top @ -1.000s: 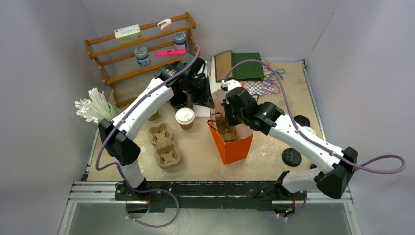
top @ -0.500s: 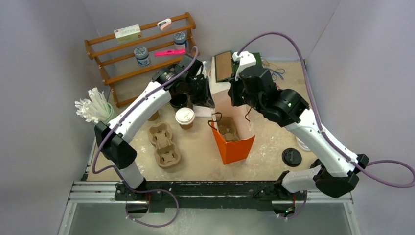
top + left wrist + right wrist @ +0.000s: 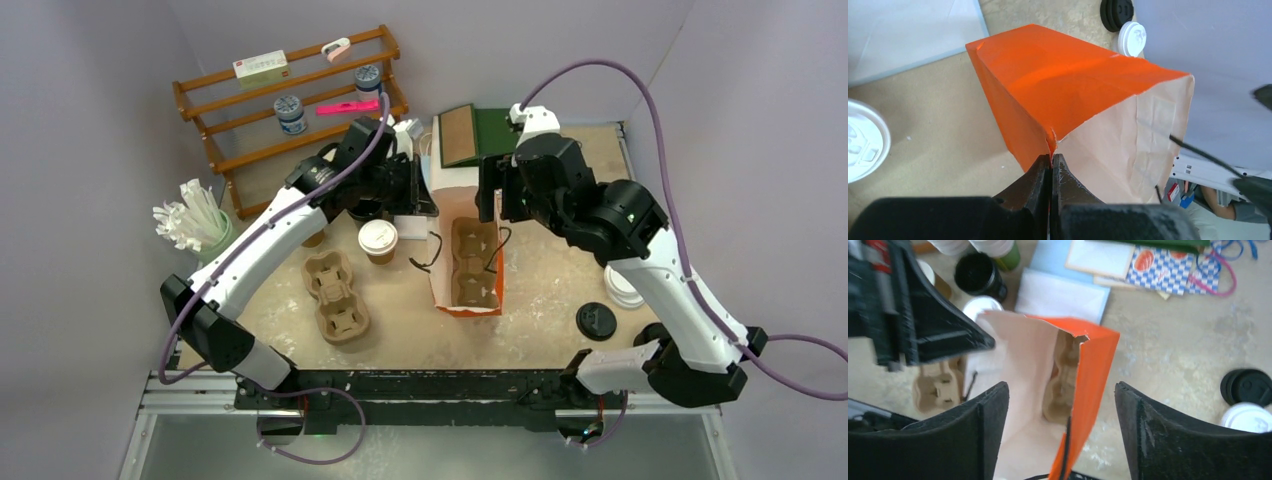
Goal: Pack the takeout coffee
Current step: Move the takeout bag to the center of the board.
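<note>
One takeout coffee (image 3: 378,238), a brown cup with a white lid, stands on the table left of the orange paper bag (image 3: 446,290). Its lid (image 3: 862,141) shows at the left edge of the left wrist view and as a white disc (image 3: 981,305) in the right wrist view. The bag (image 3: 1063,85) holds a cardboard cup carrier (image 3: 475,262). My left gripper (image 3: 1051,159) is shut on the bag's rim corner; from above that gripper (image 3: 428,205) is at the bag's far left edge. My right gripper (image 3: 1062,390) hangs open above the bag's (image 3: 1094,365) mouth, touching nothing.
One empty cup carrier lies on the left. A black cup (image 3: 979,276) stands behind the coffee. A black lid (image 3: 596,320) and a white lid (image 3: 625,287) lie to the right. A wooden shelf (image 3: 290,100) stands at the back left, with papers (image 3: 1168,267) behind the bag.
My right gripper rose from the bag's mouth and opened. The bag's mouth now gapes wider toward the camera, with the carrier inside. My left gripper kept its hold on the rim.
</note>
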Robot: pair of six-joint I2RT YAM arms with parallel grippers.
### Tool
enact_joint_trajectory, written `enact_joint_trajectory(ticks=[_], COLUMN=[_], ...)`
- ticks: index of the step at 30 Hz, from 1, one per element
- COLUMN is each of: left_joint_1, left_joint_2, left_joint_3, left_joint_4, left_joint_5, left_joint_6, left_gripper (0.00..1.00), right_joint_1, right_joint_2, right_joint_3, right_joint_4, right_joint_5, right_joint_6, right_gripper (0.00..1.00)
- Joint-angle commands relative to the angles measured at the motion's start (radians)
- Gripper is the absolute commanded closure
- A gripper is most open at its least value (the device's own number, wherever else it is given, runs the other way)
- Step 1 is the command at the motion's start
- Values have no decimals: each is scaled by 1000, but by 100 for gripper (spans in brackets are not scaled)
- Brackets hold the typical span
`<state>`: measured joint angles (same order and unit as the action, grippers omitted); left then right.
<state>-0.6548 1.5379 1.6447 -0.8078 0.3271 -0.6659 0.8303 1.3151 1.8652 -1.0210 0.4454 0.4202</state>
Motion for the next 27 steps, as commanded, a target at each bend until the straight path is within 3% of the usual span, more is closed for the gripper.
enact_joint_trajectory(ticks=[1, 7, 11, 14, 19, 22, 24, 27], left_joint_1=[-16, -30, -37, -45, -48, -48, -48, -48], left_joint_2=[-50, -55, -53, -52, -32, 8, 37, 60], left_joint_3=[10, -5, -13, -8, -10, 21, 75, 147], left_joint_4=[109, 133, 144, 153, 161, 158, 132, 84], left_joint_5=[13, 31, 31, 32, 56, 76, 79, 47], left_joint_6=[56, 36, 11, -4, -54, -64, -46, -12], left_gripper=[100, 100, 100, 100, 100, 100, 95, 68], right_joint_1=[-3, -2, -2, -3, -6, -32, -78, -156], right_joint_2=[-22, -55, -41, -21, 1, 39, 59, 69], right_joint_3=[-74, -182, -206, -198, -161, -120, -102, -89], right_joint_4=[-125, -122, -119, -128, -172, -217, -224, -199], right_joint_5=[-51, -92, -67, -46, 35, 60, 44, -8], right_joint_6=[63, 71, 91, 107, 149, 172, 181, 167], right_gripper=[18, 19, 32, 49, 87, 100, 100, 100])
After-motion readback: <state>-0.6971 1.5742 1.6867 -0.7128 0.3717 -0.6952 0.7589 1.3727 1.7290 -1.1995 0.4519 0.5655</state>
